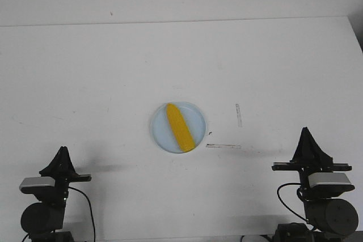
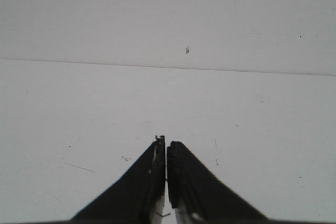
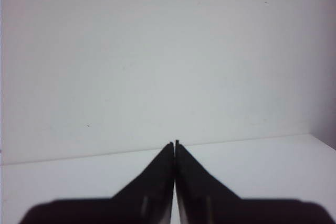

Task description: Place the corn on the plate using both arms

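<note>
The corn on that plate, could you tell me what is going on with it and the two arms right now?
Nothing is being handled at the moment. The corn lies diagonally on the pale blue plate near the middle of the white table, so the placing looks done. The left gripper and the right gripper are both pulled back at the near edge of the table, well clear of the plate, one on each side. Both are shut and hold nothing, as their wrist views show.
</note>
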